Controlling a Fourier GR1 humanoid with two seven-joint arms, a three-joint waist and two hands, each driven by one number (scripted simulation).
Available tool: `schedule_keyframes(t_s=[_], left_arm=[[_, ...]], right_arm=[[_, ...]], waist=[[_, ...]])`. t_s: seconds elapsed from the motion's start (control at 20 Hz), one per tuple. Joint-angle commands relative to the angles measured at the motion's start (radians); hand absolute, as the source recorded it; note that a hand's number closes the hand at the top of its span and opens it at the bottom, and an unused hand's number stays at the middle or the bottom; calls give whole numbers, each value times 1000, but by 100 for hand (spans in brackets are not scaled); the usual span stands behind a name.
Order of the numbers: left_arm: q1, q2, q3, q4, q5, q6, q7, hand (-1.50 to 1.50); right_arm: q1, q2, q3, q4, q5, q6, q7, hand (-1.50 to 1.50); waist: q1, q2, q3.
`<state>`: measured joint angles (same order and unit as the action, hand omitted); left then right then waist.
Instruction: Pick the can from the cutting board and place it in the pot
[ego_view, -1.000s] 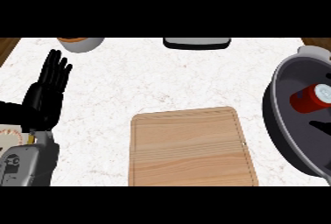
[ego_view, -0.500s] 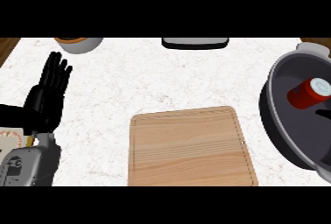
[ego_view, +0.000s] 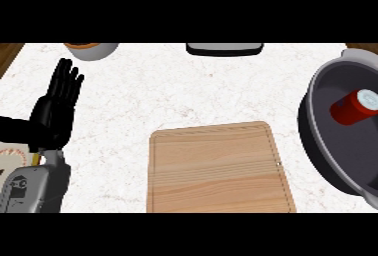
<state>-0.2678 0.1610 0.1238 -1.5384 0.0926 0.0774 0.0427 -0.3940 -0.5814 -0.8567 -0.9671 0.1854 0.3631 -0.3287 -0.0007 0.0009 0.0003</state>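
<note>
Already the red can sits inside the dark grey pot at the right edge of the head view, tilted, its pale top toward the upper right. The wooden cutting board lies bare on the white marbled desk, just left of the pot and apart from it. At the left side, the left hand rests with its black fingers straight and pointing up the view, close together and holding nothing; its grey forearm comes in from the lower left corner. Along the far edge of the desk stand a grey bowl with an orange inside at the upper left and a dark flat item near the middle. The right hand shows nowhere in this view.
</note>
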Motion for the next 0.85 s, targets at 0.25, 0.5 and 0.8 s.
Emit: schedule_keyframes(t_s=[0.25,0.5,0.8], left_arm=[[23,16,10,-26,16,-25,10,0],[-33,-9,-14,-53,-2,19,63,0],[-44,-12,6,48,14,-10,-15,0]], right_arm=[[0,-261,-77,447,-48,56,-271,-150],[28,-371,-74,592,-53,116,-342,-150],[76,-447,-88,672,-70,173,-419,-150]], waist=[[21,5,3],[18,5,3],[12,11,6]])
